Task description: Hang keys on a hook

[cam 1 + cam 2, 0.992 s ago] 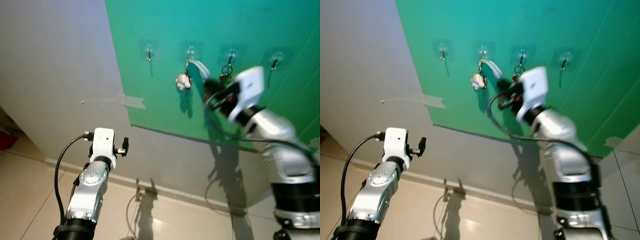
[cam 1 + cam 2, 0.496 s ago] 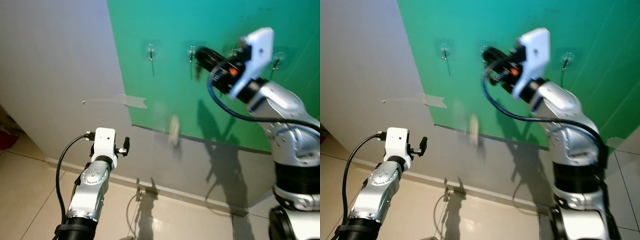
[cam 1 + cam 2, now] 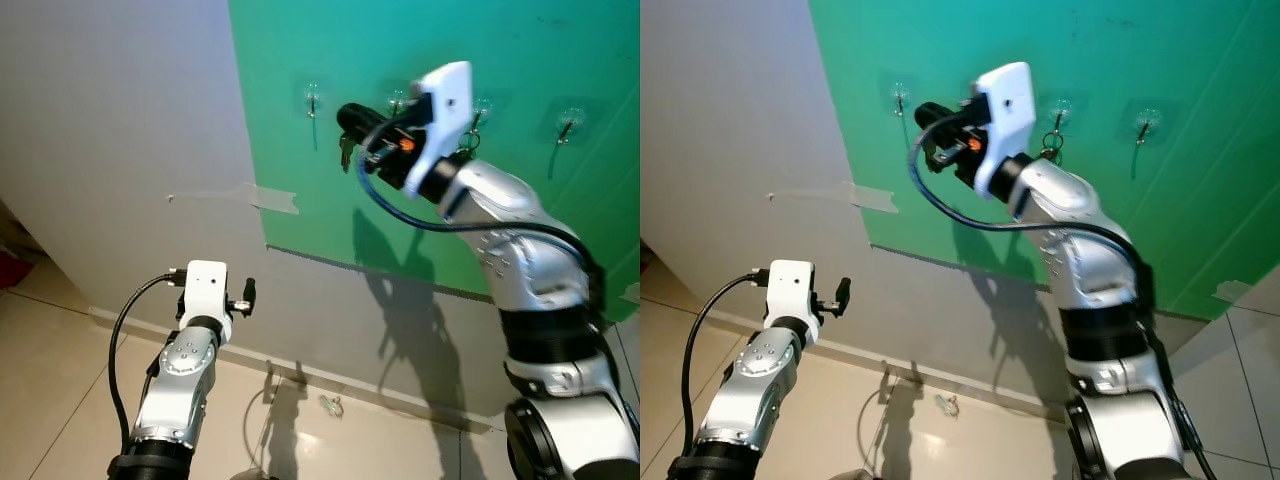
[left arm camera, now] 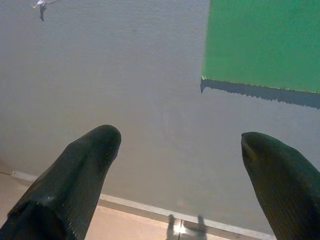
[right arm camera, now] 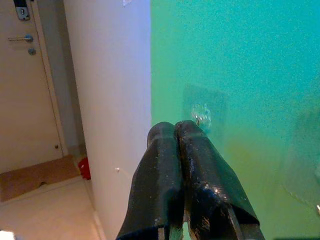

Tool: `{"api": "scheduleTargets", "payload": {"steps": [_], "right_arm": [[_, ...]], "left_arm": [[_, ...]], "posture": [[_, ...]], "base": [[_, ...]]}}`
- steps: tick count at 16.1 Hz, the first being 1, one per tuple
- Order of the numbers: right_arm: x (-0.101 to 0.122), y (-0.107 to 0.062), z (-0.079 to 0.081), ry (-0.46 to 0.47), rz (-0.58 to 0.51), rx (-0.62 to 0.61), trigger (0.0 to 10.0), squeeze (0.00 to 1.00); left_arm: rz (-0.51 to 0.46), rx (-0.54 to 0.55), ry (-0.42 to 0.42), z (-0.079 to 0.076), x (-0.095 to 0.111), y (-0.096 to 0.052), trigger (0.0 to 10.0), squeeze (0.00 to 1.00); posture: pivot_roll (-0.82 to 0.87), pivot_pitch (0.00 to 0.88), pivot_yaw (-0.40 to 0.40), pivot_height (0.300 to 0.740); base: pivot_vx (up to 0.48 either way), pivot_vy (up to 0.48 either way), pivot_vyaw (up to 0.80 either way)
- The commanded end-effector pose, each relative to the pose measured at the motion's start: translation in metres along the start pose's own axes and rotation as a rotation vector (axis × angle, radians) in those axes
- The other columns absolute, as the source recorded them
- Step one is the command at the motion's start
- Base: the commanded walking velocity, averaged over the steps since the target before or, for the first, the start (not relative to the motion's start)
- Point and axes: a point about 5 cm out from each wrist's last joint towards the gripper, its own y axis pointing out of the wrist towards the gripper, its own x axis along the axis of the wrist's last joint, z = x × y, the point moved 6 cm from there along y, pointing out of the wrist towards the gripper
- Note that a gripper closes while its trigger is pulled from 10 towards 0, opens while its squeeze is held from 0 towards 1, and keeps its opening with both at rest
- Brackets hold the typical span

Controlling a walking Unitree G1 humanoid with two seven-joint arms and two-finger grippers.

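Note:
Several clear hooks are stuck in a row on the green wall panel: the left hook, a second hook, a third hook with a dark key ring on it, and a right hook. My right gripper is raised between the first two hooks, fingers shut with a key hanging just below them. A small pale key bunch lies on the floor by the baseboard. Low on the left, my left gripper is open and faces the grey wall.
A grey wall with a strip of tape joins the green panel. Beige floor tiles run below the baseboard. The right wrist view shows a door and a red thing on the floor.
The key bunch with the white charm came off the second hook, fell, and now lies on the floor. My right gripper swung up and left along the hooks. The left arm stayed put.

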Motion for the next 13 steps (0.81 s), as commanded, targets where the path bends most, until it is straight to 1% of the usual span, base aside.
{"api": "scheduleTargets", "payload": {"steps": [1,4,6,10,13], "right_arm": [[0.003,0.003,-0.005,-0.038,-0.012,-0.022,10.0,0.0],[-0.006,-0.001,-0.025,-0.085,0.015,-0.106,10.0,0.0],[-0.011,-0.004,-0.04,-0.102,0.027,-0.183,10.0,0.0],[-0.017,-0.008,-0.051,-0.153,0.032,-0.245,10.0,0.0],[-0.008,-0.012,-0.049,-0.15,0.007,-0.235,10.0,0.0]], "left_arm": [[-0.018,0.015,0.003,0.003,0.005,-0.001,10.0,0.0],[-0.019,0.022,0.002,0.005,0.005,-0.002,10.0,0.0],[-0.02,0.021,0.004,0.006,0.007,-0.002,10.0,0.0],[-0.02,0.013,0.01,0.007,0.008,0.0,10.0,0.0],[-0.02,0.007,0.013,0.006,0.009,0.0,10.0,0.0]], "posture": [[-0.06,0.0,-0.012,0.74],[-0.06,0.0,-0.015,0.74],[-0.06,0.0,-0.011,0.74],[-0.07,0.0,0.004,0.74],[-0.07,0.0,0.008,0.74]], "base": [[0.0,0.0,0.0],[0.0,0.0,0.0],[0.0,0.0,0.0],[0.0,0.0,0.0],[0.0,0.0,0.0]]}}
